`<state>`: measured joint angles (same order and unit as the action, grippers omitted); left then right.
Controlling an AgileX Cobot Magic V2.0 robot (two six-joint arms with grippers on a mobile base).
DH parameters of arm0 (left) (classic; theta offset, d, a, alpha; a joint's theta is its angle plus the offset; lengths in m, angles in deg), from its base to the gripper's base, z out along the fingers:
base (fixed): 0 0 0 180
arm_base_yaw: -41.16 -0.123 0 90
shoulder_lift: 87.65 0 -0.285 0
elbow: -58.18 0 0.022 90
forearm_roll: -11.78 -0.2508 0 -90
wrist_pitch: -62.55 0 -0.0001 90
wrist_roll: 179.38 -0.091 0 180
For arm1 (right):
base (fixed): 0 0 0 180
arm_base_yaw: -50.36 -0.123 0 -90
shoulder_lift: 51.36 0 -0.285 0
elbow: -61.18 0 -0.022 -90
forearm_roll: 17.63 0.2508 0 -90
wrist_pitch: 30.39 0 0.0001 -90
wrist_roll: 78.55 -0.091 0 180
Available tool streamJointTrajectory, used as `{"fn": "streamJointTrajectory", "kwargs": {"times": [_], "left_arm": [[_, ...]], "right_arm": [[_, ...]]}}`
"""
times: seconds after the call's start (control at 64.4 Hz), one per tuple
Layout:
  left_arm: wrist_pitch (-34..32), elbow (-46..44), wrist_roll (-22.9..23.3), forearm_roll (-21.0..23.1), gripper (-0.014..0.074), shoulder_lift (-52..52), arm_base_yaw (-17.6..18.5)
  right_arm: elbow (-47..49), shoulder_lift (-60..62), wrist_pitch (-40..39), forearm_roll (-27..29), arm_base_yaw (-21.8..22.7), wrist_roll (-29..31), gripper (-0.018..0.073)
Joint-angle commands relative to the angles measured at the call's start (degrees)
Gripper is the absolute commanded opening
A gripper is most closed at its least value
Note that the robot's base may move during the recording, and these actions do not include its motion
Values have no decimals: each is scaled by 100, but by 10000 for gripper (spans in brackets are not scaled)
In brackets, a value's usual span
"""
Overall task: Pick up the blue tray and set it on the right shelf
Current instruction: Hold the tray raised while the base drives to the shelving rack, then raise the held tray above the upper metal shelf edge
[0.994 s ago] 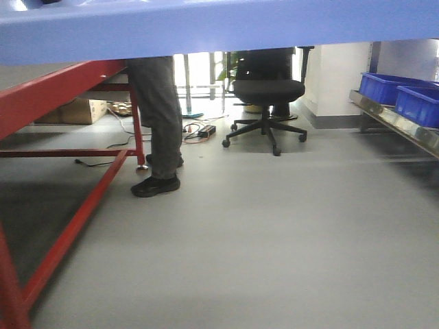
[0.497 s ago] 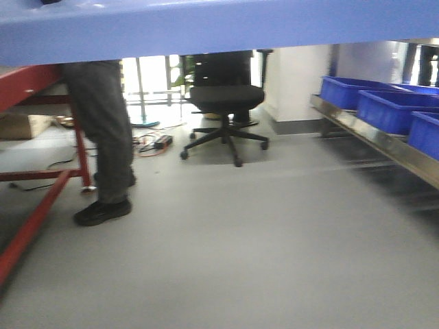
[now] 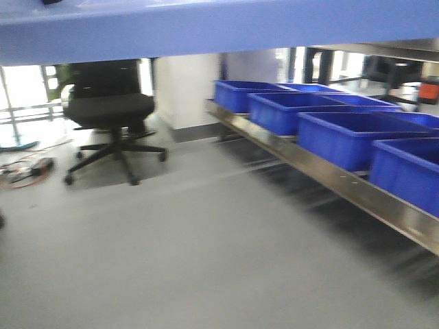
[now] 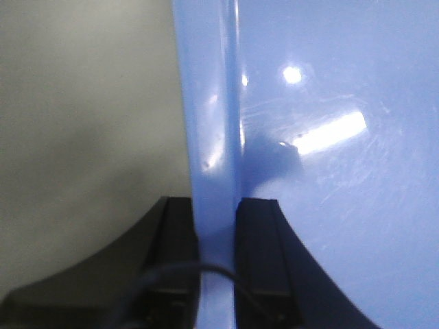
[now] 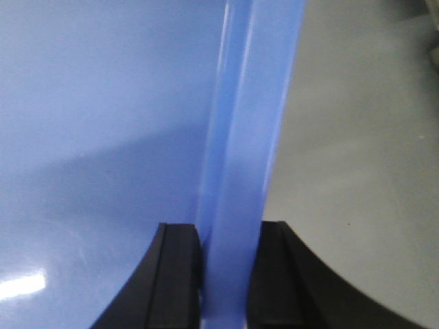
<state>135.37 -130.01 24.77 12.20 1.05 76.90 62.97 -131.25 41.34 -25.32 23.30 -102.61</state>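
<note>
The blue tray point(image 3: 219, 27) spans the top of the front view, held in the air above the floor. In the left wrist view my left gripper point(image 4: 218, 226) is shut on the tray's left rim point(image 4: 212, 123), with one black finger on each side of it. In the right wrist view my right gripper point(image 5: 230, 253) is shut on the tray's right rim point(image 5: 247, 110) in the same way. The right shelf point(image 3: 343, 185), shiny steel with a broad front lip, runs along the right of the front view, below the tray's level.
Several deep dark-blue bins point(image 3: 343, 133) stand in a row on the shelf. A black office chair point(image 3: 110, 110) stands at the left on the grey floor point(image 3: 171, 260). Cables point(image 3: 27, 171) lie at the far left. A white wall corner point(image 3: 185, 89) is behind.
The view has swung to the right: the red table frame and the standing person have left the frame, the chair has shifted left, and the shelf with bins now fills the right side.
</note>
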Motion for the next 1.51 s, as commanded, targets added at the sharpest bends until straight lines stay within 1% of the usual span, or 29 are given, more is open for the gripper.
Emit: {"fn": "streamJointTrajectory", "kwargs": {"times": [0.0,1.492], "left_arm": [[380,-156,-168,472,-49,-151,113],[380,-156,-168,472,-49,-151,113]], "right_arm": [[166,132,-228,188,-34,127,55],[166,132,-223,188,-34,127,55]]}}
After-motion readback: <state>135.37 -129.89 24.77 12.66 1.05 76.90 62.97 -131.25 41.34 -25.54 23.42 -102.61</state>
